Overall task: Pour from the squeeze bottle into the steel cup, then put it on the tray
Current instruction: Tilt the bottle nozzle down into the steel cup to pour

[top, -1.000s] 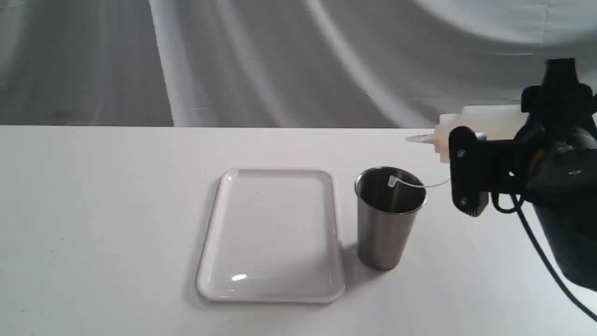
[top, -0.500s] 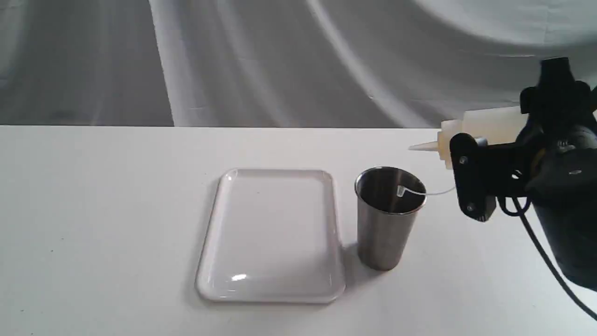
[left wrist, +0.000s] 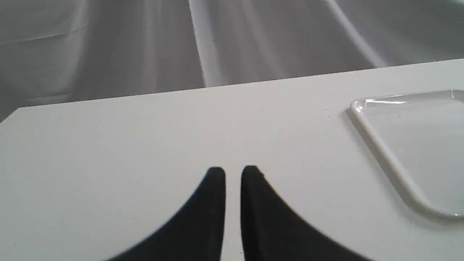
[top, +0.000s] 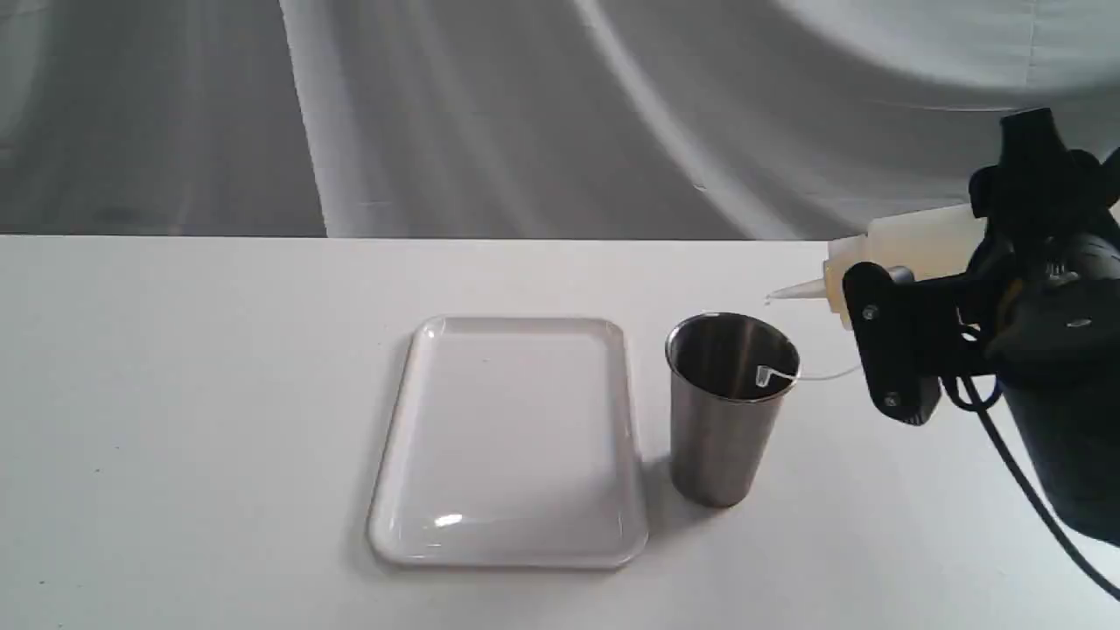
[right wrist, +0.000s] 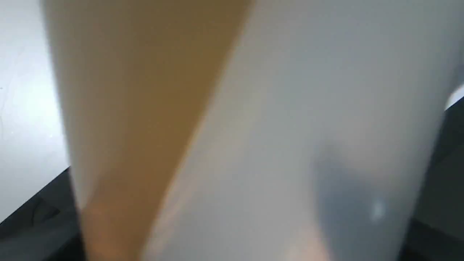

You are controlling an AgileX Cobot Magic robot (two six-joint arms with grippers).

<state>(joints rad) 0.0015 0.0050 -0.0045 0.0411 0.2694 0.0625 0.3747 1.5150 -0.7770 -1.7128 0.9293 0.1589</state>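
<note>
My right gripper (top: 949, 262) is shut on the squeeze bottle (top: 910, 236), held nearly level with its nozzle (top: 792, 292) pointing left and slightly down. The nozzle tip hovers above the right part of the steel cup's mouth. The steel cup (top: 722, 429) stands upright on the table, just right of the white tray (top: 512, 437). The bottle's thin strap droops so that its small cap (top: 768, 376) hangs at the cup's rim. Up close, the squeeze bottle (right wrist: 253, 127) fills the right wrist view, with amber liquid slanted along one side. My left gripper (left wrist: 233, 170) is shut with nothing in it, well above the table.
The tray's rim (left wrist: 398, 166) lies beside the left gripper in the left wrist view. A grey draped cloth (top: 525, 114) hangs behind the white table (top: 175, 394). A black cable (top: 1024, 490) trails from the right arm.
The right gripper has tipped the bottle further, and the nozzle has dropped lower toward the cup's mouth. The dangling cap has swung right and down toward the cup's rim.
</note>
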